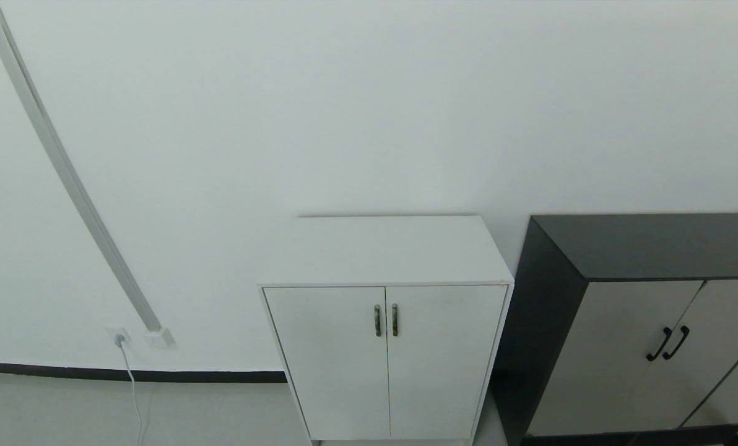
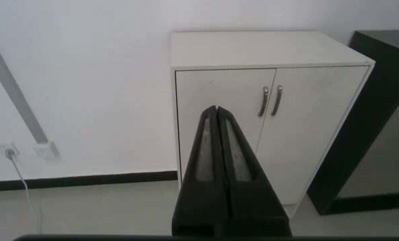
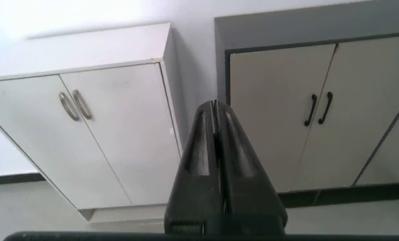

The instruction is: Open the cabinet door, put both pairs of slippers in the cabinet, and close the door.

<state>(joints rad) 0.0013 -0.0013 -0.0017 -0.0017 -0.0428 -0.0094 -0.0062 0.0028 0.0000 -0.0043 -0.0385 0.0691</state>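
The white cabinet (image 1: 386, 347) stands on the floor (image 1: 47, 409) against the pale wall, both of its doors shut and flush. Its two slim metal handles (image 1: 386, 320) sit upright side by side at the seam where the doors meet, near the top. Just beside it, on the robot's right, stands a dark cabinet (image 1: 623, 347) with light door fronts and black handles (image 1: 668, 342), also shut.

In the left wrist view the left jaws are clenched flat against each other with nothing between them. They are held in the air in front of the white cabinet (image 2: 306, 100), well apart from it, with their tip lined up against the left-hand door; the handles (image 2: 270, 100) lie off to one side of the tip.

In the right wrist view the right jaws are likewise pressed together and empty. Their tip points at the strip of wall between the white cabinet (image 3: 99, 127) and the dark cabinet (image 3: 320, 114), clear of both.

On the wall to the robot's left, a grey conduit (image 1: 65, 173) runs down at a slant to a small box, next to a socket (image 1: 119, 337) with a cable (image 1: 135, 396) hanging to the floor.
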